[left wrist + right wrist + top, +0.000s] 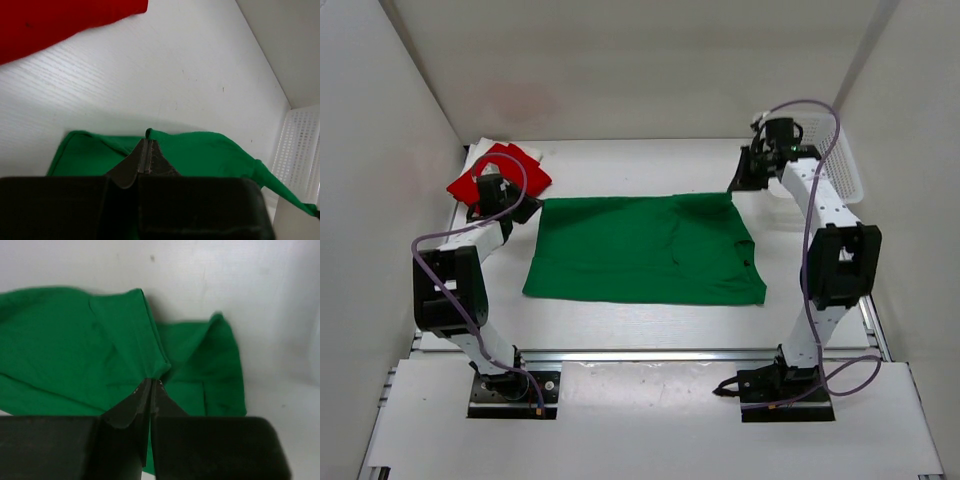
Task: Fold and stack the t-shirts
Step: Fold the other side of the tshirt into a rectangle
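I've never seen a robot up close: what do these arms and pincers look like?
The left arm and right arm match: white links joined by chunky black blocks, on black base plates. A thin lilac cable loops along each. The left gripper and right gripper each have two slim dark fingers tapering to a point.

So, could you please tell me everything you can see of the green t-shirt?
The green t-shirt is plain soft cloth, spread nearly flat on the white table, roughly rectangular and lightly creased toward its right side. The left jaws are shut on its far-left corner, the right jaws on its far-right corner.
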### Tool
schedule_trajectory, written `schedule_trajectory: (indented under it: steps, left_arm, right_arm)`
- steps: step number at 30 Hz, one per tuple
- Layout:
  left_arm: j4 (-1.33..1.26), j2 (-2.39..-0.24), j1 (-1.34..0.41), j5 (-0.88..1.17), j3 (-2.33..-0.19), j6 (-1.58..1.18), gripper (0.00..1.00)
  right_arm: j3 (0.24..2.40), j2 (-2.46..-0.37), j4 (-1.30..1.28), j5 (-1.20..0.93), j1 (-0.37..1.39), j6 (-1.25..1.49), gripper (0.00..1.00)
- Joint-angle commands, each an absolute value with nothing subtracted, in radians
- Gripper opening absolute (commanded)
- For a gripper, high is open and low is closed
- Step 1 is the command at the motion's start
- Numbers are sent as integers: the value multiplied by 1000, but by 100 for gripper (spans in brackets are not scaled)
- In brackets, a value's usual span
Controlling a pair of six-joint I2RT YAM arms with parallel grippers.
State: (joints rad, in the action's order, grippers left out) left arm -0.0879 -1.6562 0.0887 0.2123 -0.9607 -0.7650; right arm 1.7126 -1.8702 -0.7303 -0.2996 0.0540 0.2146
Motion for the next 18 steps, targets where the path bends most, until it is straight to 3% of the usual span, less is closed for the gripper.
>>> schedule_trajectory:
  steps: [1, 9, 18]
  left_arm:
    - [-74, -1568, 98, 259, -922, -762, 0]
    - [-92, -1408, 176, 322, -792, -775, 0]
    - [-64, -1391, 253, 354, -712, -749, 0]
  right_arm:
    - [1508, -1734, -536, -288, 55, 258, 0]
    - [1119, -1451, -358, -252, 25, 348, 0]
    - [810, -1214, -249, -241, 9, 409, 0]
